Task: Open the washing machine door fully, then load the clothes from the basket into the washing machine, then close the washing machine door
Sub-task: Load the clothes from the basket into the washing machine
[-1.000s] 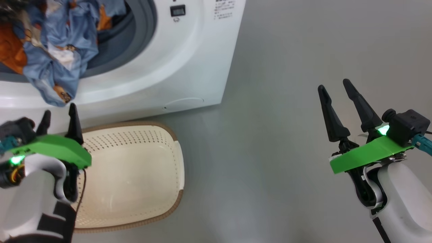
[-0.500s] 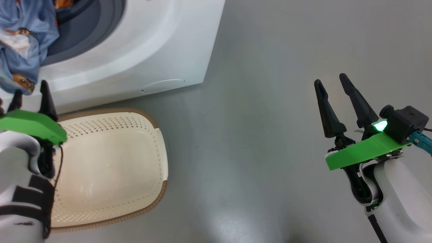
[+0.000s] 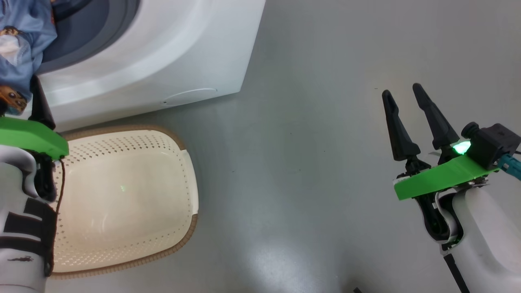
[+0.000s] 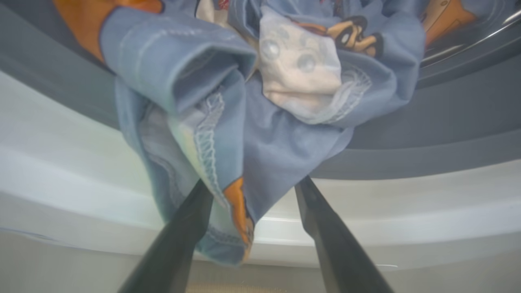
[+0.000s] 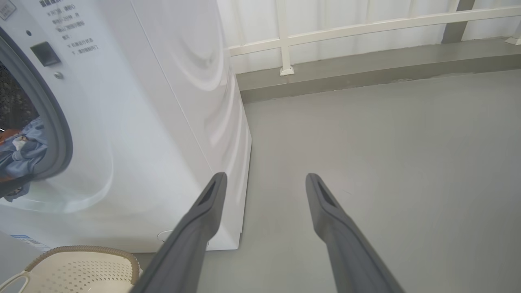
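The washing machine (image 3: 163,61) stood at the upper left of the head view, its front opening uncovered and ringed by a grey gasket (image 5: 61,134). The clothes (image 4: 260,101) lay in that opening, with a light blue fold hanging down over the gasket and the white front panel. In the left wrist view, the left gripper (image 4: 254,185) pointed up at this hanging fold with its jaws spread wide and clamped on nothing. The lower edge of the fabric hung between the two fingers and overlapped the left-hand finger (image 4: 191,228); contact could not be confirmed. A strip of the steel drum (image 4: 468,44) showed behind the fabric. The basket (image 3: 122,203) sat on the grey floor (image 3: 305,162) just in front of the machine, upright, with nothing inside it. The right gripper (image 3: 402,90) hung over bare floor well to the right of the machine and the basket, its jaws apart and holding nothing. The right wrist view showed a white railing (image 5: 366,28) beyond the machine's side panel.
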{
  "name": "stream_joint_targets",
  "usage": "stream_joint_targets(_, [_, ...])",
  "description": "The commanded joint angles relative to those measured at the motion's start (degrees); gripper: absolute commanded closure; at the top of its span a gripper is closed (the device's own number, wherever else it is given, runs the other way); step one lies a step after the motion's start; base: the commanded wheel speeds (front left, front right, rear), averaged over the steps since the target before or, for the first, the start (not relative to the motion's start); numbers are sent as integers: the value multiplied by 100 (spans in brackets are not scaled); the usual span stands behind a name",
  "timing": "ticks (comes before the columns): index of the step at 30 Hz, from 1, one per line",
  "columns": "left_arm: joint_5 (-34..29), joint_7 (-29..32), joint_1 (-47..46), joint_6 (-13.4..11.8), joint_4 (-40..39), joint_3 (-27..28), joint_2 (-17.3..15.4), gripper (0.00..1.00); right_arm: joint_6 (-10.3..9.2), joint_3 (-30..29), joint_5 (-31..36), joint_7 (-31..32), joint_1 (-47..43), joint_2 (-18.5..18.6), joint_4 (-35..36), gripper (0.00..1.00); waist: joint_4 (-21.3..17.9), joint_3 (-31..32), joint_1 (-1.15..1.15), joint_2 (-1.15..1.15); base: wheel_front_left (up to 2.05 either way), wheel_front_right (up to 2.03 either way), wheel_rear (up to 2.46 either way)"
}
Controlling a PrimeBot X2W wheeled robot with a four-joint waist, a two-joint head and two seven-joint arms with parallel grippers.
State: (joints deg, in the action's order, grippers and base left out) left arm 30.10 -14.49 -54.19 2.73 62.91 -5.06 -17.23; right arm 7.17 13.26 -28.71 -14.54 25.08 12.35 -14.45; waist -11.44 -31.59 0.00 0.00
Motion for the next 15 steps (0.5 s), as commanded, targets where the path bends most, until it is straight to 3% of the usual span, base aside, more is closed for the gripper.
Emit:
stream_joint_targets(1, [-55, -48, -67, -42, -127, 126, -282, 19, 32, 83, 27, -46, 13, 22, 124, 0, 17, -8, 0, 0, 0, 0, 0])
stream_joint_targets(2, [-69, -49, -53, -33, -118, 123, -264, 52, 32, 87, 29, -46, 14, 26, 122, 0, 26, -6, 0, 0, 0, 0, 0])
stream_joint_targets(3, [-82, -49, -46, -24, -110, 120, -251, 99, 32, 89, 30, -46, 15, 29, 117, 0, 35, -3, 0, 0, 0, 0, 0])
stream_joint_targets(15, [-261, -51, 82, 173, -532, 111, -183, 100, 32, 102, 23, -46, -7, 33, 81, 0, 154, 141, 0, 0, 0, 0, 0])
